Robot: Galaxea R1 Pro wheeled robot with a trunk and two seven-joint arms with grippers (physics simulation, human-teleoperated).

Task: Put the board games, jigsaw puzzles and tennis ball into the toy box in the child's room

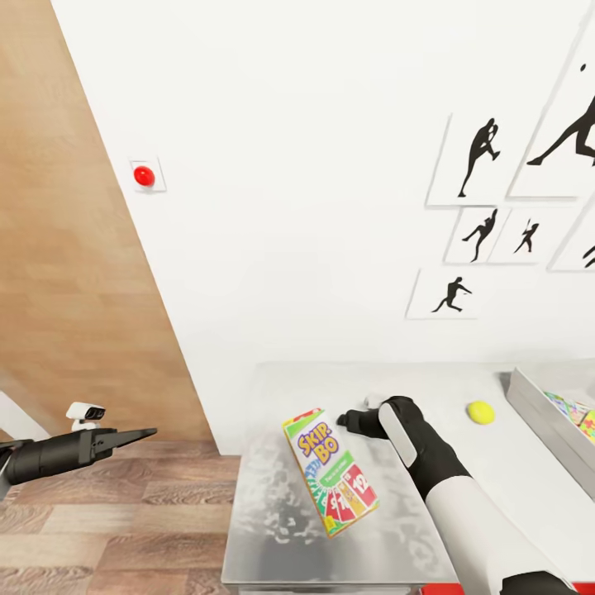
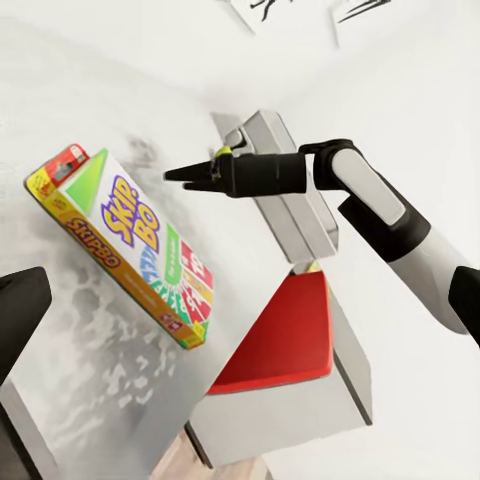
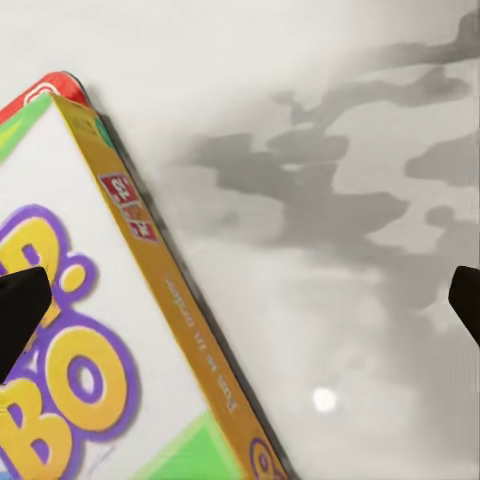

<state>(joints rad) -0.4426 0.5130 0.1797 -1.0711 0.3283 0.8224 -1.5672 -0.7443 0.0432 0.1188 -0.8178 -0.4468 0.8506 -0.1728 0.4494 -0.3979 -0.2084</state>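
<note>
Head view: Skip-Bo box (image 1: 331,472) flat on tabletop (image 1: 273,529), right gripper (image 1: 351,422) just beside its far corner, jaws' state unclear; ball (image 1: 481,412) near toy box (image 1: 541,417); left gripper (image 1: 136,435) off over floor, spread open.
Left wrist view: right gripper looked together.
Right wrist view: fingers (image 3: 20,310) spread apart, straddling box edge. Probably light, stiff, slick card; best pinched across narrow sides.

Your head view cuts the toy box (image 1: 537,413) off at the right edge; only its near wall and a strip of colourful printed contents show, too partial to identify. The wall pictures (image 1: 487,157) also run off that edge. The right wrist view cuts the SKIP-BO box (image 3: 110,400) off, leaving part of its lettering. There, you see the right pincer (image 3: 240,310) only as dark fingertips (image 3: 20,310) at the frame's sides.
</note>
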